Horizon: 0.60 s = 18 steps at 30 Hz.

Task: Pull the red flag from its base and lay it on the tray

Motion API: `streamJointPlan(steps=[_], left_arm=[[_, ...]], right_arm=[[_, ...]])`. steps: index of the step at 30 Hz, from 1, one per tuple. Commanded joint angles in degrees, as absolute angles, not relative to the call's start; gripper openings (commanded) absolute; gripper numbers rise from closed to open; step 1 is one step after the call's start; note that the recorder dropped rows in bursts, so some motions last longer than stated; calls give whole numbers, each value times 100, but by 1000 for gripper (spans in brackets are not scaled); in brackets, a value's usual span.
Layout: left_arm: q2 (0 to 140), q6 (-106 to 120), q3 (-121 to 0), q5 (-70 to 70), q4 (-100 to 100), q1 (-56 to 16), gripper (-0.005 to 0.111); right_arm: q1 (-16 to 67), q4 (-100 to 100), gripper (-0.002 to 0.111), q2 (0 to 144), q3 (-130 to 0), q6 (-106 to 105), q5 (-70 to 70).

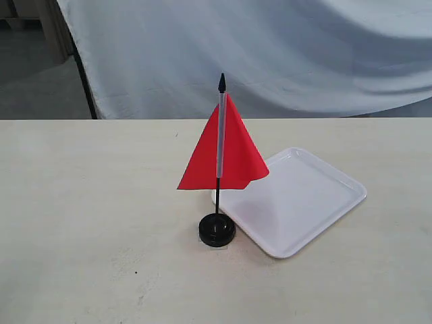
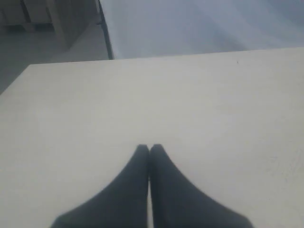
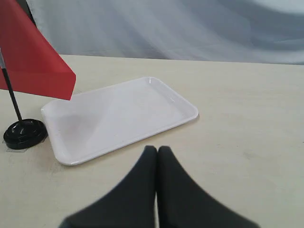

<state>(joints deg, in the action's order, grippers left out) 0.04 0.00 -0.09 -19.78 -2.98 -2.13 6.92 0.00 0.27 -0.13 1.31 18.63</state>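
The red flag (image 1: 226, 152) stands upright on its thin black pole, planted in the round black base (image 1: 217, 231) near the table's middle. The white tray (image 1: 317, 196) lies flat just right of the base, its near corner almost touching it. Neither gripper shows in the exterior view. In the left wrist view my left gripper (image 2: 149, 148) is shut, empty, over bare table. My right gripper (image 3: 157, 149) is shut and empty, hovering just off the tray (image 3: 156, 109) edge; the flag (image 3: 33, 61) and base (image 3: 24, 133) sit beyond the tray's other end.
A pale cloth (image 1: 270, 54) hangs behind the table's far edge. A dark upright bar (image 1: 84, 77) stands at the cloth's left side. Bare tabletop (image 1: 88, 202) stretches left of the flag.
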Motion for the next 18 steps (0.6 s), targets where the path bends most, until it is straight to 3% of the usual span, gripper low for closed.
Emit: streamJointPlan(steps=[1,18], left_arm=[[0,0,0,-1967,-276,-198,0],[0,0,0,-1967,-276,-198,0]], right_arm=[[695,0,-1,0,0,79,1832],[695,0,-1,0,0,64,1794]])
